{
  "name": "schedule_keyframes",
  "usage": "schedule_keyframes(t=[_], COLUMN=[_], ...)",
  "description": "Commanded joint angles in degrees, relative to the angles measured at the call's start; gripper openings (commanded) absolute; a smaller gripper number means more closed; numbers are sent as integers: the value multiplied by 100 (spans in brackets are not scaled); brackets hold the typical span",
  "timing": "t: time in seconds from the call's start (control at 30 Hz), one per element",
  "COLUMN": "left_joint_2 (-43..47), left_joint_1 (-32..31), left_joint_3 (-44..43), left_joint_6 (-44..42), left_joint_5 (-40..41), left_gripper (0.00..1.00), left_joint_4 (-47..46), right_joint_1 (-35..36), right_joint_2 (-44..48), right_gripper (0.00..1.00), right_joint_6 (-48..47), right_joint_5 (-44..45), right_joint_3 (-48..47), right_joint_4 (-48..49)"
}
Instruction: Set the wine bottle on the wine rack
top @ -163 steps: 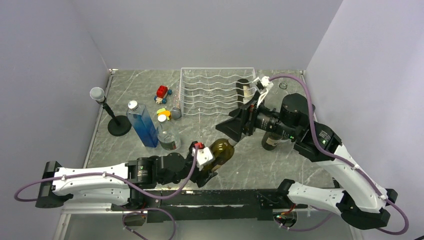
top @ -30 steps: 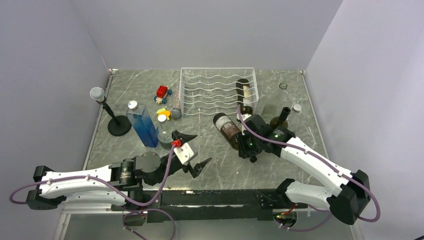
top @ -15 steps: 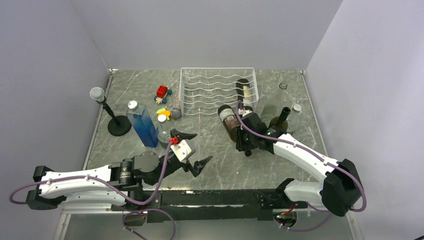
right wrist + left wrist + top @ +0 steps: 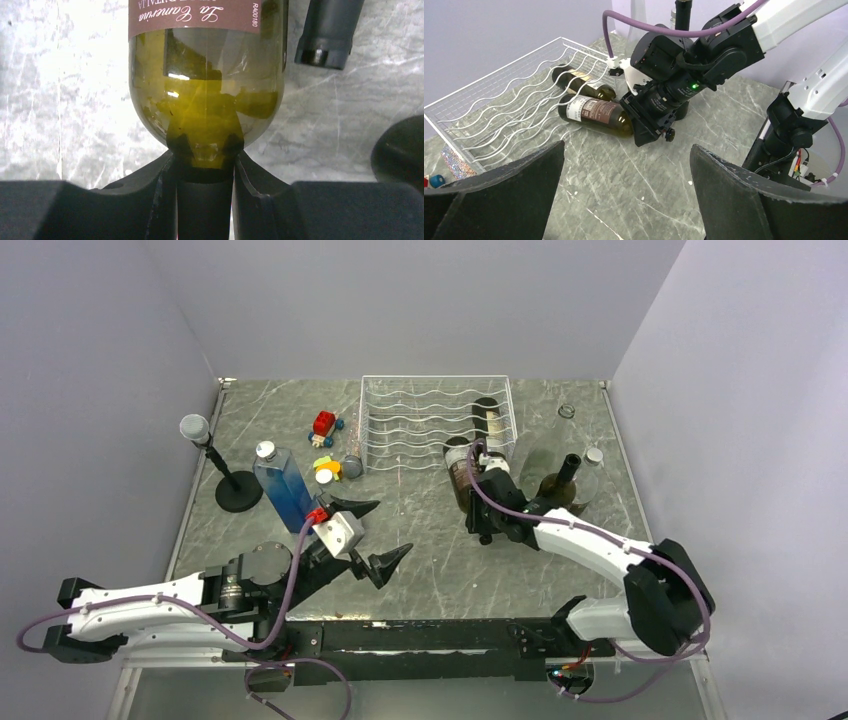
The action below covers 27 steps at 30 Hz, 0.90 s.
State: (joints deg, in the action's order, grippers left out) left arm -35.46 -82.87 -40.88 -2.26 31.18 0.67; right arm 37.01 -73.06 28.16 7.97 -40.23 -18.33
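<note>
The wine bottle (image 4: 460,468) is green glass with a maroon label and lies on its side, its base at the front edge of the wine rack (image 4: 420,420). My right gripper (image 4: 475,498) is shut on its neck. The right wrist view has the bottle (image 4: 205,75) straight ahead, its neck between the fingers (image 4: 165,175) of that gripper (image 4: 205,162). A second dark bottle (image 4: 490,423) lies in the rack's right groove. In the left wrist view the wine bottle (image 4: 596,112) sits beside the white rack (image 4: 509,102). My left gripper (image 4: 368,533) hangs open over bare table (image 4: 626,150).
An upright dark bottle (image 4: 560,483) stands right of my right arm, a clear capped bottle (image 4: 593,462) behind it. Left of the rack are a blue bottle (image 4: 285,490), a clear plastic bottle (image 4: 325,488), small toys (image 4: 323,425) and a microphone stand (image 4: 225,475).
My right gripper has carried the wine bottle down and turned it so its base meets the rack's front edge. My open left gripper has drawn back to the left.
</note>
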Motion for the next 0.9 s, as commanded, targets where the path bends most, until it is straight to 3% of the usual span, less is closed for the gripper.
schedule_keyframes(t=[0.0, 0.37, 0.87], left_joint_2=[-76, -101, -114], left_joint_1=[-16, -16, -15], left_joint_3=[-147, -168, -218], left_joint_6=[46, 138, 183], left_joint_5=[92, 89, 33], left_gripper=[99, 99, 99], left_joint_4=[-141, -75, 123], right_joint_1=[-28, -45, -271], right_joint_2=[-193, -1308, -2616], right_gripper=[0, 0, 0], right_joint_6=[338, 278, 154], right_joint_5=[571, 956, 967], right_joint_3=[-28, -591, -1789], right_joint_4=[2201, 3271, 3267])
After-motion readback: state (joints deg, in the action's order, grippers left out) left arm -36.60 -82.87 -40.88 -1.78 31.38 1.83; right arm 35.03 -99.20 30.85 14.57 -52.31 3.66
